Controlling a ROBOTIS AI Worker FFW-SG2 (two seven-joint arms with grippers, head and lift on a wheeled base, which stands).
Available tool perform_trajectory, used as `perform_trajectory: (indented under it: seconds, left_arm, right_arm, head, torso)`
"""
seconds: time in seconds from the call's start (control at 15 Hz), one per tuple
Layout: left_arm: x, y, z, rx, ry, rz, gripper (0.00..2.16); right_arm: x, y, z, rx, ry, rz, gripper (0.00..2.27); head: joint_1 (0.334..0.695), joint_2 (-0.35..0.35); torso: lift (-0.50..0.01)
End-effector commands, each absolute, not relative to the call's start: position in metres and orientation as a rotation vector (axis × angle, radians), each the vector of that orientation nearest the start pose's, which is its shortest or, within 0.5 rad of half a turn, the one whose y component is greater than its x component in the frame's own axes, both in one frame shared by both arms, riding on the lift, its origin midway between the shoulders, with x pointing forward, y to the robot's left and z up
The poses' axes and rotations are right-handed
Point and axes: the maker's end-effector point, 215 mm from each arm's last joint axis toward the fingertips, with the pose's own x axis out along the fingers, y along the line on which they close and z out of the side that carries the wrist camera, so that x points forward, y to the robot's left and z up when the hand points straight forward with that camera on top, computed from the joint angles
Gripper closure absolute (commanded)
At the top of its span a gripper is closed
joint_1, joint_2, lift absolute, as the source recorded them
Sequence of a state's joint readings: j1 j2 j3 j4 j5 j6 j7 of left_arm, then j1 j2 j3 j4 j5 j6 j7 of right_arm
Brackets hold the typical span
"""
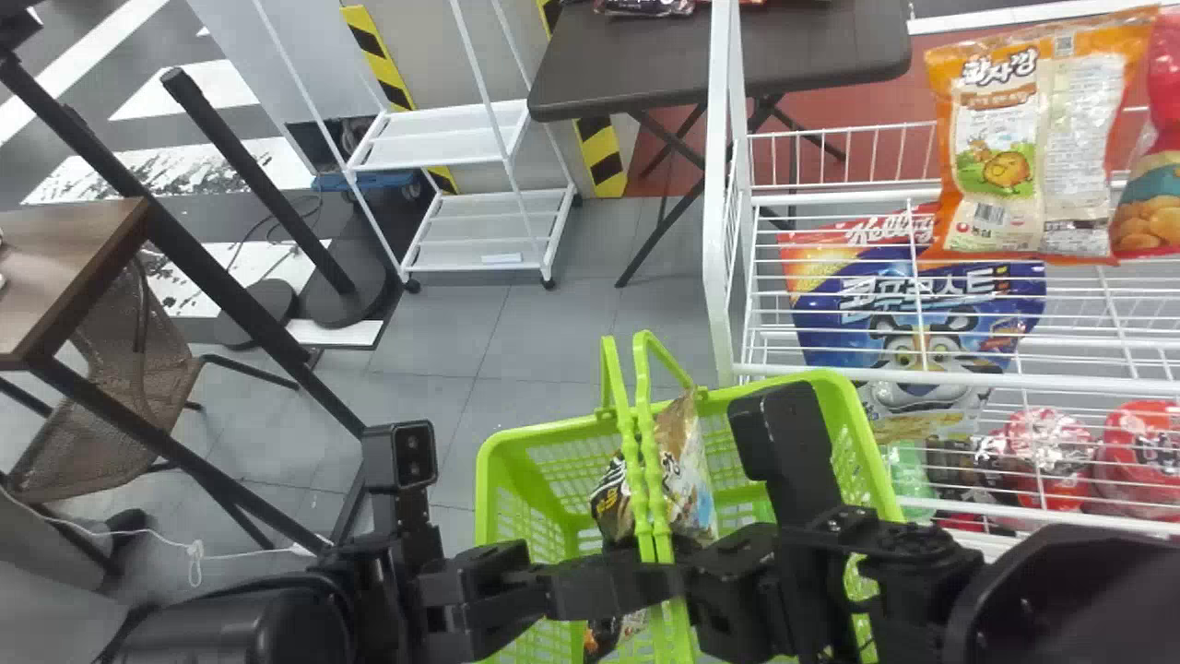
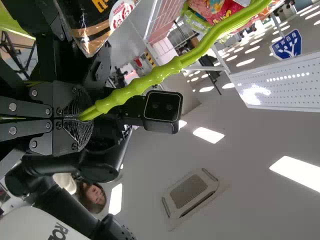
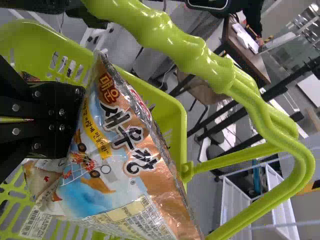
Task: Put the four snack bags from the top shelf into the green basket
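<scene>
Left end effector (image 2: pixel 82 120) clamped on handle (image 2: pixel 165 72), presumably steadying green basket (image 1: pixel 487 498) at six o'clock, head view; right end effector (image 3: pixel 75 120) holding snack bag (image 3: pixel 125 165) inside basket, likely for short drop; orange bag (image 1: pixel 1000 166), red bag (image 1: pixel 1157 184) on top shelf (image 1: pixel 1088 382), two o'clock.
</scene>
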State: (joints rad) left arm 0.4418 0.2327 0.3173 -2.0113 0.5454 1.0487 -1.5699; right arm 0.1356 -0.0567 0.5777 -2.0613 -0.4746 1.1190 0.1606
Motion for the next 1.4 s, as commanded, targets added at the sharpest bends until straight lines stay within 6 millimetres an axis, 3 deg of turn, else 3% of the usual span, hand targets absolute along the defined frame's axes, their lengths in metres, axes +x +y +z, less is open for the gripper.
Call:
perform_trajectory:
  seconds: [0.0, 0.07, 0.2, 0.33, 0.47, 0.67, 0.73, 0.87, 1.0, 1.2, 1.33]
  left_arm:
    - [0.244, 0.153, -0.325, -0.956, 0.528, -1.394, 2.15]
    - [0.244, 0.154, -0.324, -0.956, 0.526, -1.394, 2.15]
    - [0.244, 0.157, -0.324, -0.959, 0.526, -1.393, 2.15]
    - [0.245, 0.157, -0.324, -0.961, 0.526, -1.394, 2.15]
    - [0.245, 0.158, -0.324, -0.962, 0.528, -1.395, 2.15]
    - [0.245, 0.157, -0.322, -0.963, 0.526, -1.403, 2.15]
    - [0.244, 0.157, -0.322, -0.963, 0.527, -1.405, 2.15]
    - [0.243, 0.156, -0.321, -0.967, 0.529, -1.411, 2.15]
    - [0.242, 0.158, -0.322, -0.968, 0.535, -1.412, 2.15]
    - [0.238, 0.162, -0.326, -0.974, 0.545, -1.4, 2.15]
    - [0.239, 0.166, -0.328, -0.979, 0.545, -1.389, 2.15]
  right_arm:
    - [0.275, 0.143, -0.417, 0.225, 0.896, 1.031, 0.29]
    - [0.269, 0.126, -0.423, 0.208, 0.937, 1.01, 0.0]
    - [0.264, 0.085, -0.422, 0.211, 0.96, 0.949, 0.03]
    - [0.259, 0.029, -0.406, 0.241, 0.979, 0.885, 0.05]
    - [0.272, -0.022, -0.381, 0.334, 0.919, 0.805, 0.05]
    - [0.359, -0.122, -0.335, 0.335, 0.637, 0.543, 0.05]
    - [0.395, -0.155, -0.326, 0.291, 0.531, 0.442, 0.05]
    - [0.454, -0.2, -0.319, 0.227, 0.39, 0.298, 0.05]
    - [0.498, -0.21, -0.33, 0.23, 0.34, 0.268, 0.05]
    - [0.568, -0.204, -0.354, 0.158, 0.289, 0.242, 0.05]
    - [0.608, -0.193, -0.359, 0.115, 0.236, 0.235, 0.05]
  head:
    - [0.695, 0.35]
    - [0.695, 0.35]
    - [0.695, 0.35]
    - [0.695, 0.35]
    - [0.695, 0.35]
    - [0.695, 0.319]
    - [0.695, 0.182]
    - [0.695, 0.056]
    - [0.695, -0.057]
    - [0.695, -0.08]
    - [0.695, -0.068]
  torso:
    - [-0.004]
    - [-0.004]
    - [-0.004]
    - [-0.004]
    - [-0.004]
    - [-0.004]
    - [-0.004]
    - [-0.004]
    - [-0.004]
    - [-0.004]
    - [-0.004]
